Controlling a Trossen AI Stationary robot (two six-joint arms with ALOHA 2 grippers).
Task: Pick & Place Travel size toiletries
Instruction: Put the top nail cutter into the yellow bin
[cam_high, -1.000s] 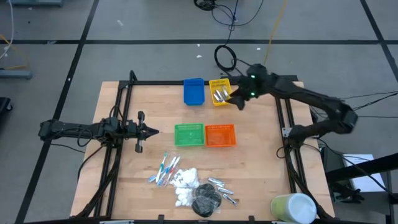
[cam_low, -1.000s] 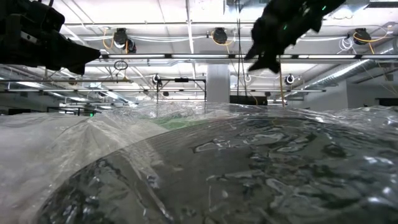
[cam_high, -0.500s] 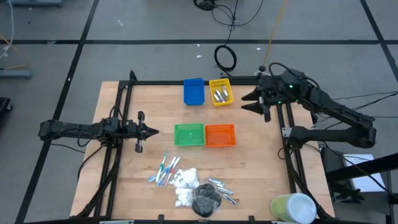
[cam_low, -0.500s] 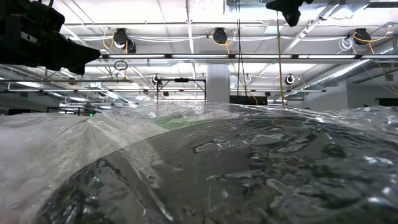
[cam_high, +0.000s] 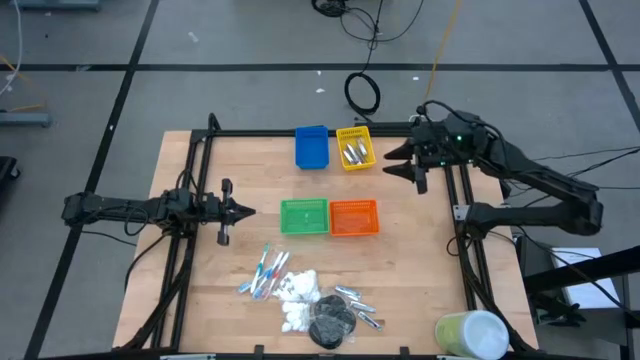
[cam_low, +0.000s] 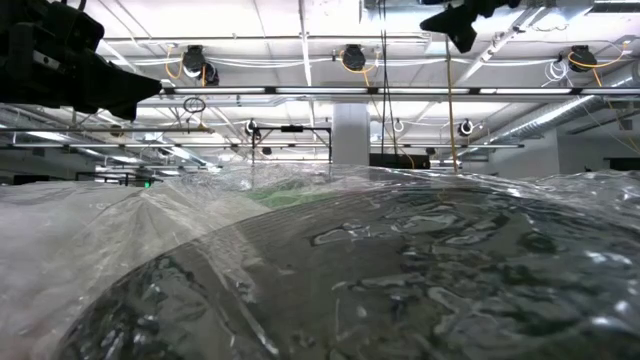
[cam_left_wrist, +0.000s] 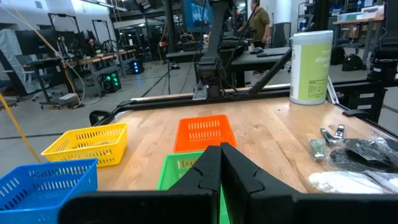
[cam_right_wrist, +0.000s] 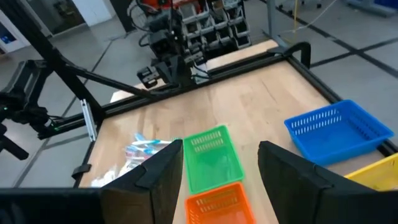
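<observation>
The toiletries lie in a heap near the table's near edge: blue, red and white sticks (cam_high: 264, 272), white pads (cam_high: 296, 290), black discs (cam_high: 330, 324) and silvery tubes (cam_high: 356, 301). More silvery tubes (cam_high: 352, 152) lie in the yellow bin (cam_high: 355, 133). My right gripper (cam_high: 391, 165) (cam_right_wrist: 221, 168) hovers open and empty, raised above the table just right of the yellow bin. My left gripper (cam_high: 247, 210) (cam_left_wrist: 221, 169) waits shut and empty, left of the green bin (cam_high: 304, 216).
A blue bin (cam_high: 312, 146) stands beside the yellow one, an orange bin (cam_high: 354, 217) beside the green one. A pale green-white cylinder (cam_high: 472, 335) stands at the near right corner. Bare wood lies between bins and heap. Crinkled clear plastic (cam_low: 320, 270) fills the low view's lower half.
My right gripper has pulled back from over the yellow bin toward the table's right edge and risen, then eased slightly back toward the bin. The tubes in the yellow bin stay where they were.
</observation>
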